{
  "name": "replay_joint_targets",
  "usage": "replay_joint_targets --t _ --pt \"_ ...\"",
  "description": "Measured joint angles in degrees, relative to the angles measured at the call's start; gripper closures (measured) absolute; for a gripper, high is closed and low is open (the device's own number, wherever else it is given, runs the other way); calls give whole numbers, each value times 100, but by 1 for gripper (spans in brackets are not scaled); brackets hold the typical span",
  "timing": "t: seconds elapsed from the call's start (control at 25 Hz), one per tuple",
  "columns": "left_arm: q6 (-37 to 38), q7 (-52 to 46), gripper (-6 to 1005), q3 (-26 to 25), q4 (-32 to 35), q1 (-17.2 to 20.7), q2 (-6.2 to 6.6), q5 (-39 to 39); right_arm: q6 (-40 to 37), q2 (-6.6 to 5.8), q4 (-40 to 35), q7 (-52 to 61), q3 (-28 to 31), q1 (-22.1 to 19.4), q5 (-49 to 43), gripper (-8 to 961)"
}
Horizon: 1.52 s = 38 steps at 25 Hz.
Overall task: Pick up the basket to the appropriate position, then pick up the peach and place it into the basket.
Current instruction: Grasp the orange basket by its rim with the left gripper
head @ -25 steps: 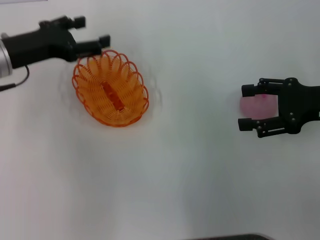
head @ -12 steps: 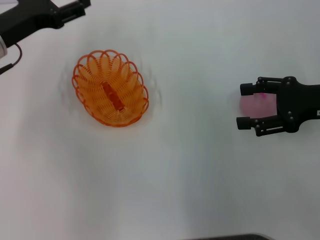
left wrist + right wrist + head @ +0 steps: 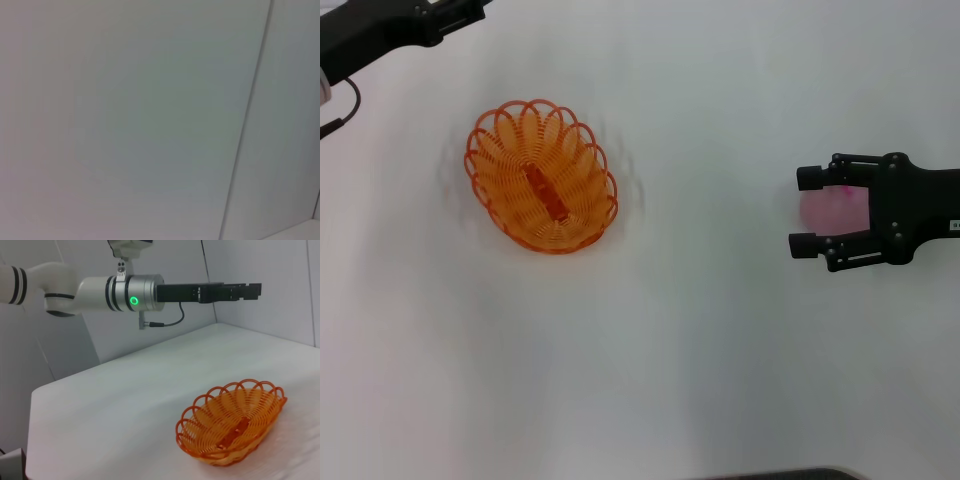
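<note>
The orange wire basket rests on the white table at the left; it also shows in the right wrist view. It holds nothing but its own spiral-wound bottom. My left gripper is open and empty, raised at the far left corner, well apart from the basket; it also shows in the right wrist view. The pink peach lies on the table at the right. My right gripper is open, with one finger on each side of the peach. The arm hides part of the peach.
The white table is bare between basket and peach. A dark object shows at the near edge. The left wrist view shows only a grey wall with a seam. The left arm's cable hangs at the far left.
My left gripper has pulled up and away to the far left corner. The basket stays put. My right gripper has edged slightly left around the peach.
</note>
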Motion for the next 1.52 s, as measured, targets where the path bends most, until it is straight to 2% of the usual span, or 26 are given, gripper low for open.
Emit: replay_joint_targets --t 0.16,0.28,0.48,0.76,1.08,1.52 --pt "-132 -189 129 114 64 -18 30 34 17 9 0 0 0 14 0 26" --pt "-451 -688 131 593 170 -22 143 99 61 10 0 0 0 17 -21 26" --pt "-514 -1192 136 776 360 -99 176 451 80 10 0 0 0 16 -29 27" --pt "-494 -2579 141 1140 910 -337 215 1644 82 -5 0 0 -1 20 -15 27" --pt "-209 -4415 148 1828 1622 -677 243 3383 82 -31 0 -25 10 3 -18 28" --pt "808 -5566 158 1887 1673 -1564 307 5317 81 -37 0 -91 4 21 -18 29"
